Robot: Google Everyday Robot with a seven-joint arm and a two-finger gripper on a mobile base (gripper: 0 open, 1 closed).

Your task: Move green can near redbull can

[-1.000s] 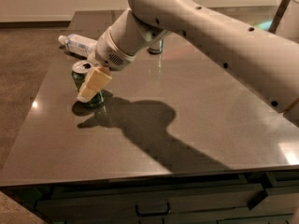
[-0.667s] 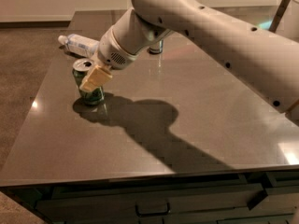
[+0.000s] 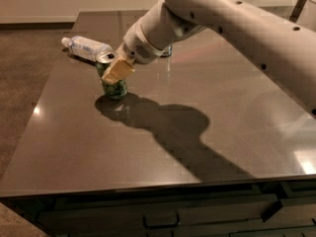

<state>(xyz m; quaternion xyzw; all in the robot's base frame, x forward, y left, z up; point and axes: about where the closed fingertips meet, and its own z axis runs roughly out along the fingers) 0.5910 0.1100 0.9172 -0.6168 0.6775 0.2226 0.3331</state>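
The green can point(image 3: 114, 85) is on the left part of the dark table point(image 3: 163, 132), tilted a little, its silver top point(image 3: 105, 58) facing up-left. My gripper point(image 3: 118, 71) reaches down from the upper right and is shut on the can's upper side, with its tan fingers point(image 3: 117, 69) in front of the can. The can's base is at or just above the table surface. The redbull can point(image 3: 167, 51) stands farther back and is mostly hidden behind my arm. Only a small dark part of it shows.
A clear plastic bottle point(image 3: 87, 47) with a white label lies on its side at the back left, just behind the green can. My arm casts a large shadow point(image 3: 173, 127) across the table's middle. Drawers point(image 3: 163, 216) run below the front edge.
The gripper and the green can have moved together to the right and a little back, away from the left edge. The can is tilted about as much as before.
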